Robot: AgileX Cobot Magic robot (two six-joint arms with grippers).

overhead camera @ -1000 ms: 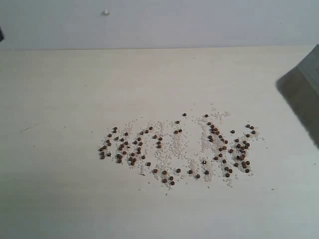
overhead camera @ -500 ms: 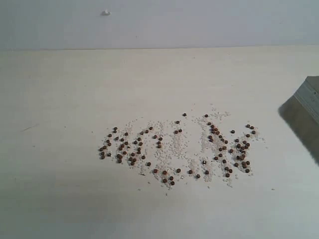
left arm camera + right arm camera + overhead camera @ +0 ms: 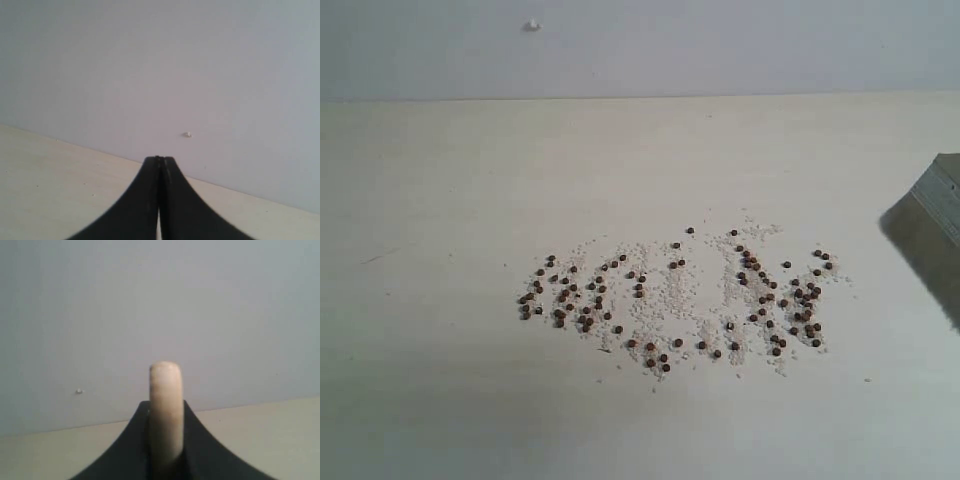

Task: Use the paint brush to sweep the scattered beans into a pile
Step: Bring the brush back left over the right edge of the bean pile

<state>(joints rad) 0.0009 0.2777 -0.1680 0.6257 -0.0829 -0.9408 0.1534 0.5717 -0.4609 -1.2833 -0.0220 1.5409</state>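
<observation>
A pale cream table (image 3: 460,400) filled most of the exterior view and met a plain grey-white wall (image 3: 740,45) along a straight line across the upper part of the frame. A small white speck (image 3: 532,25) sat on the wall at upper left, and a faint scratch marked the table at left.

Compared with a second earlier, the paint brush (image 3: 942,195) had come lower and further into the frame at the right edge, and a dark sliver at the upper left edge had gone. Over the last half second nothing visibly shifted. The scatter of beans lay as it did before.

The beans (image 3: 765,298), small round dark reddish-brown dots, lay in a wide band just below the centre of the frame, thicker at its left and right ends and thinner in the middle, mixed with fine whitish grains (image 3: 660,300). Only a grey corner of the brush head showed, at the right edge above a dark shadow (image 3: 920,250), well apart from the nearest beans; it was too blurred to tell bristle from metal.

In the right wrist view the right gripper (image 3: 165,407) was clamped on the brush's pale cream handle, whose rounded end stuck out past the black fingers (image 3: 137,440). In the left wrist view the left gripper (image 3: 159,200) held nothing, its jaws pressed together.
</observation>
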